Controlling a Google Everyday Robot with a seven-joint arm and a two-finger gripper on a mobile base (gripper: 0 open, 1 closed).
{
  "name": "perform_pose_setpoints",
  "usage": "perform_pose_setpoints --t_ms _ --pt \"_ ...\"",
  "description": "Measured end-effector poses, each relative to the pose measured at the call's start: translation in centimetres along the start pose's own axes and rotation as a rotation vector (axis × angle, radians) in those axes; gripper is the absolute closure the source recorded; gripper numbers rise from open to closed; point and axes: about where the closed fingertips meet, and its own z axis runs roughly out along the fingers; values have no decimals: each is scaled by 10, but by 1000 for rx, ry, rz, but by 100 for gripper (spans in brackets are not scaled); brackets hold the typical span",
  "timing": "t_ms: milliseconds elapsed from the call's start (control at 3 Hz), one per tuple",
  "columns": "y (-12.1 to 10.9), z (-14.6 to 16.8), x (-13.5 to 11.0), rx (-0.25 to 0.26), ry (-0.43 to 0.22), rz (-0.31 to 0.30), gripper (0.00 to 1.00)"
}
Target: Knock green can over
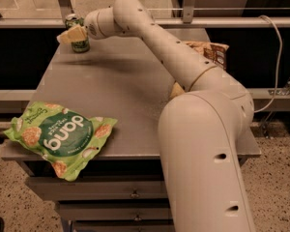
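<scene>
The green can (79, 43) stands upright at the far left corner of the grey table (121, 86). It is slim, green with pale markings and a silver top rim. My gripper (70, 34), with cream-coloured fingers, is at the end of the white arm reaching across the table. It sits right in front of the can's upper half and covers part of it. It seems to touch the can.
A large flat green "dang" snack bag (58, 137) lies at the table's near left edge, partly hanging over. A brown snack bag (210, 50) lies at the far right behind my arm. A metal rail runs behind the table. Drawers are below the tabletop.
</scene>
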Motion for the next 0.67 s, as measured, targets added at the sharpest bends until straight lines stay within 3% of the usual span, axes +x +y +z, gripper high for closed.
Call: perform_pose_setpoints --t_ms 667 --pt "-20 -9 5 93 1 26 78"
